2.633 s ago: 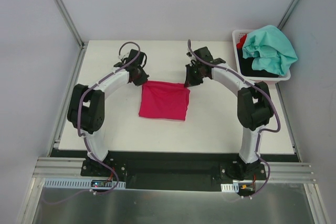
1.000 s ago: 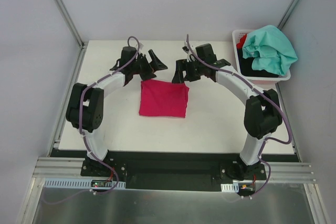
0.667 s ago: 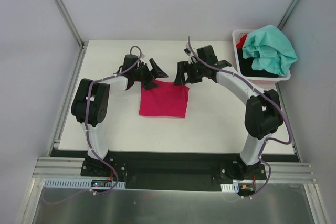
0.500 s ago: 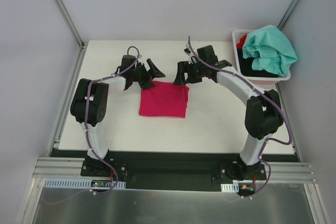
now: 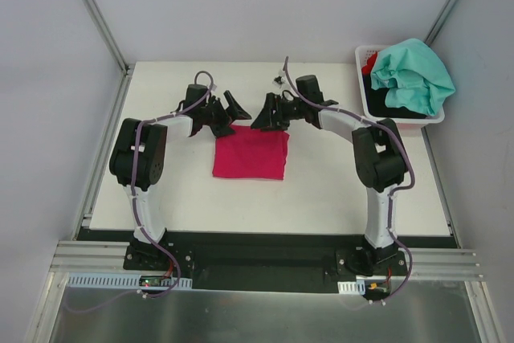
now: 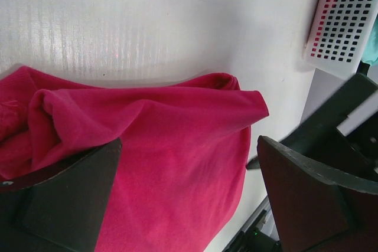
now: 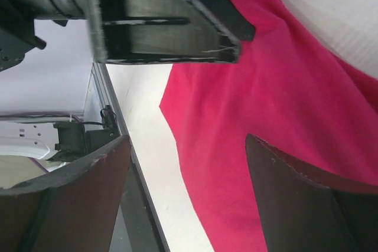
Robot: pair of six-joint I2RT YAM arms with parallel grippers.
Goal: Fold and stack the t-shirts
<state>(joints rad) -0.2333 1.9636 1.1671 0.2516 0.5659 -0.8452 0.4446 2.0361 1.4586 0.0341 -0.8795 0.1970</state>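
- The left gripper (image 5: 228, 112) hung over the far-left corner of the magenta t-shirt (image 5: 250, 153), its jaws spread wide with nothing between them. In the left wrist view the cloth's rumpled far edge lay in the gap between its fingers (image 6: 65, 205).
- The magenta t-shirt lay folded into a near-square on the white table (image 5: 161, 190), in the middle between the two arms. It ran slightly longer left to right, and its far edge lay just on the near side of both grippers.
- The right gripper (image 5: 263, 113) hovered over that far edge, right of its middle, also spread and empty. It faced the left gripper and was close to it.
- Each arm looked about equally near the folded shirt.
- The white basket (image 5: 399, 121) sat at the far-right corner, well apart from the fold. It held a teal t-shirt (image 5: 414, 74) heaped over a black one (image 5: 384, 100) and a red one (image 5: 369, 60).
- Those shirts were probably next, and the right arm was plainly the nearer one for fetching them.
- No label, brand or writing could be read anywhere.
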